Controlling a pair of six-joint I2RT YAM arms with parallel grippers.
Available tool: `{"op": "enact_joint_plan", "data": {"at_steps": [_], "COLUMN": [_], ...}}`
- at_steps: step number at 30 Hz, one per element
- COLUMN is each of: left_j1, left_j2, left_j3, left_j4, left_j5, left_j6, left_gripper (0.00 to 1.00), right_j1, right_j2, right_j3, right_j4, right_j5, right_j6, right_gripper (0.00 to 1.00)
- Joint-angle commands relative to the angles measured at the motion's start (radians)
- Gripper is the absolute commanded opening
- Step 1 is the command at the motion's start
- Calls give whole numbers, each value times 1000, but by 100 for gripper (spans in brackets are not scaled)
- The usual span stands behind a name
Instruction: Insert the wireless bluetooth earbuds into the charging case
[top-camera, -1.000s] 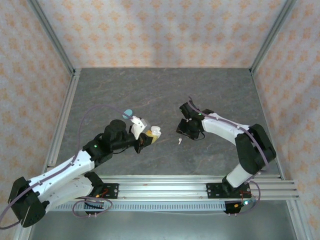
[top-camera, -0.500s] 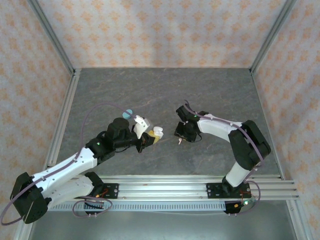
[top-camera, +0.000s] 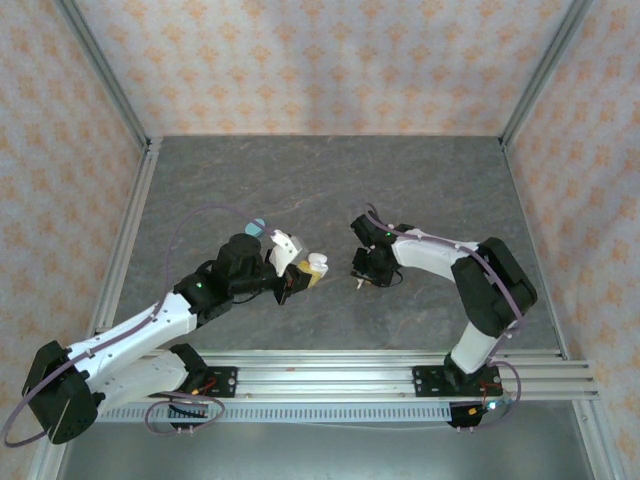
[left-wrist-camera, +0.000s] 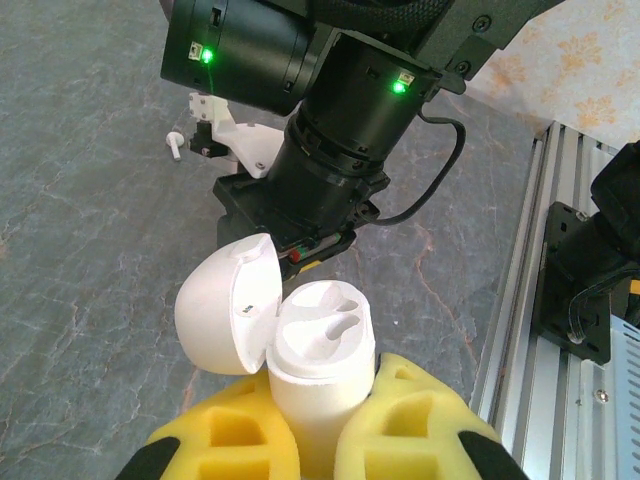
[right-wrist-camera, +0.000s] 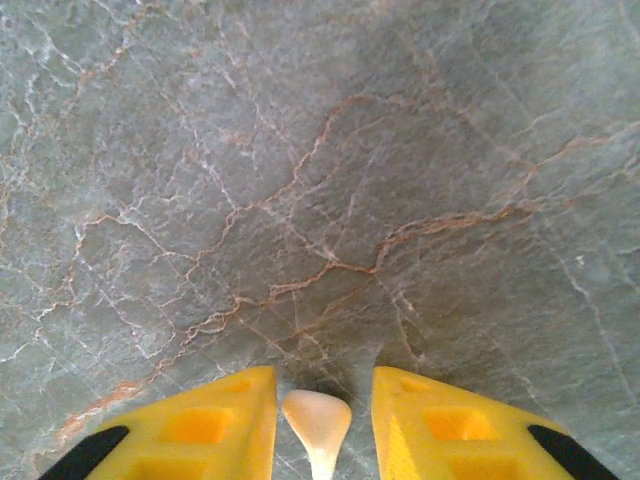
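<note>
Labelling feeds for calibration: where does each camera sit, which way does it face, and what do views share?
Top external: above and behind the bases, looking down on the table; both arms show, left gripper clamping the open charging case.
Left wrist: looks along its yellow fingers, over the case, toward the right arm.
Right wrist: looks steeply down at the table; right gripper straddles a white earbud, gaps either side.
Shared: case in top and left wrist views; earbud in top and right wrist views.
</note>
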Motion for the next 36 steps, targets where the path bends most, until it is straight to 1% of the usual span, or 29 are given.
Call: {"op": "enact_joint_plan", "data": {"at_steps": [1, 7, 19, 28, 32, 36], "left_j1": [-11, -11, -11, -13, -13, -13], "left_j2": [-2, 3, 24, 38, 38, 36], "left_j3": [37, 42, 63, 73, 73, 70], "left_j4": [-4, -8, -20, -27, -35, -39], "left_j5": [8, 5, 5, 6, 4, 1], "left_j6": [29, 31, 33, 33, 36, 38], "left_gripper": [0, 0, 0, 0, 0, 0], "right_j1": [10, 21, 29, 64, 66, 66], "right_j2": [46, 41, 59, 98, 112, 111], "right_j3": [2, 21, 26, 73, 77, 85], "right_j4": [16, -30, -46, -97, -98, -107], "right_j5": [-11, 14, 6, 43, 39, 43], "right_j6": [-8, -33, -54, -81, -87, -98], "right_gripper": [29, 31, 32, 32, 29, 24]}}
